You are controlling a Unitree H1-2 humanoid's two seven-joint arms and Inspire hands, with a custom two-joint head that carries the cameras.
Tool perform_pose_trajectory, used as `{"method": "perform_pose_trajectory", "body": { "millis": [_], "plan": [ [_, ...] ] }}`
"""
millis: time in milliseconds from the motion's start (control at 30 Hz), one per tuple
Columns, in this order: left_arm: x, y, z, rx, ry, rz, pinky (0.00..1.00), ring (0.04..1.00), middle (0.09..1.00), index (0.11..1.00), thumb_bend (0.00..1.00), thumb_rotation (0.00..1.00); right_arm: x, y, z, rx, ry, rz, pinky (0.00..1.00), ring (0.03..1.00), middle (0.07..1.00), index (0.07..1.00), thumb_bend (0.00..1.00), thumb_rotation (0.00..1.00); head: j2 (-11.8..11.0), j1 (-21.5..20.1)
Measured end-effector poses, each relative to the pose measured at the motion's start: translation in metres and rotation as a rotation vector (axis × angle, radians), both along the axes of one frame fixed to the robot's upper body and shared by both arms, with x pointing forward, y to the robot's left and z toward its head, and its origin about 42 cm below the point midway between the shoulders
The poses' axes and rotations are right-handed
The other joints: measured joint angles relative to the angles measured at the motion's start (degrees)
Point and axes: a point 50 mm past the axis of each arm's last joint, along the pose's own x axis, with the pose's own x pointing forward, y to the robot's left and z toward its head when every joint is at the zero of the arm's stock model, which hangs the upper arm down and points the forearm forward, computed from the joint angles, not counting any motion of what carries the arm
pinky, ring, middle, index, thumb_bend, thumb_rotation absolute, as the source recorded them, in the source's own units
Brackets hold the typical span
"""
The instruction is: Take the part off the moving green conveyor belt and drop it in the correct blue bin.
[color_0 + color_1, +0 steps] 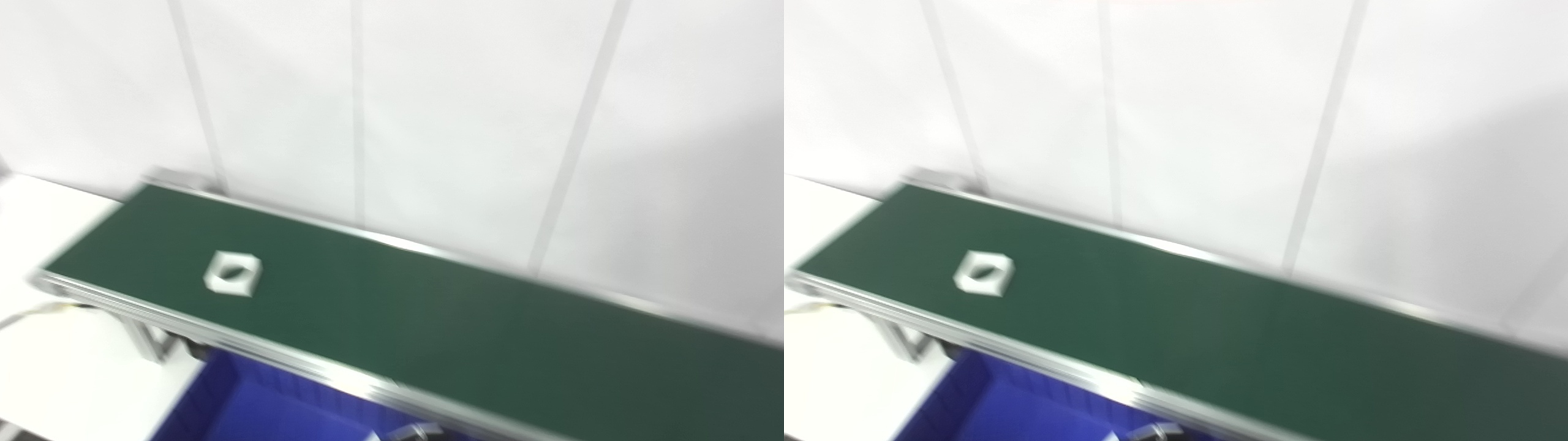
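We see neither hand, so their state is unknown; the white hollow part (233, 274) lies near the conveyor belt (429, 318) left end, probably light, rigid plastic, best pinched across one wall.

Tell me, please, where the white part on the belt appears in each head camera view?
Left eye view: white part left of centre, on the green belt, near its left end.
Right eye view: white part further left in the picture.
Shared landmark: the blue bin below the belt's near rail.
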Motion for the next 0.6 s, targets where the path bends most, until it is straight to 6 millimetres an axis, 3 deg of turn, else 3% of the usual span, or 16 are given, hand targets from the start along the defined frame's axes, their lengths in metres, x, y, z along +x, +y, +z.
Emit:
{"method": "perform_pose_trajectory", "body": {
  "millis": [467,600],
  "plan": [
    [0.0022,-0.0016,-0.0007,0.020,-0.002,-0.009,0.72,0.772,0.767,0.762,1.00,0.28,0.0035,-0.0002,-0.0021,0.000,0.004,0.001,0.83,0.851,0.847,0.909,0.51,0.24,-0.2,0.2],
    [0.0053,0.0022,0.0070,0.031,-0.036,-0.026,0.71,0.761,0.763,0.752,1.00,0.26,0.0035,0.0000,-0.0020,-0.001,0.004,0.001,0.83,0.849,0.845,0.907,0.50,0.24,-0.1,0.3]
  ]
}}
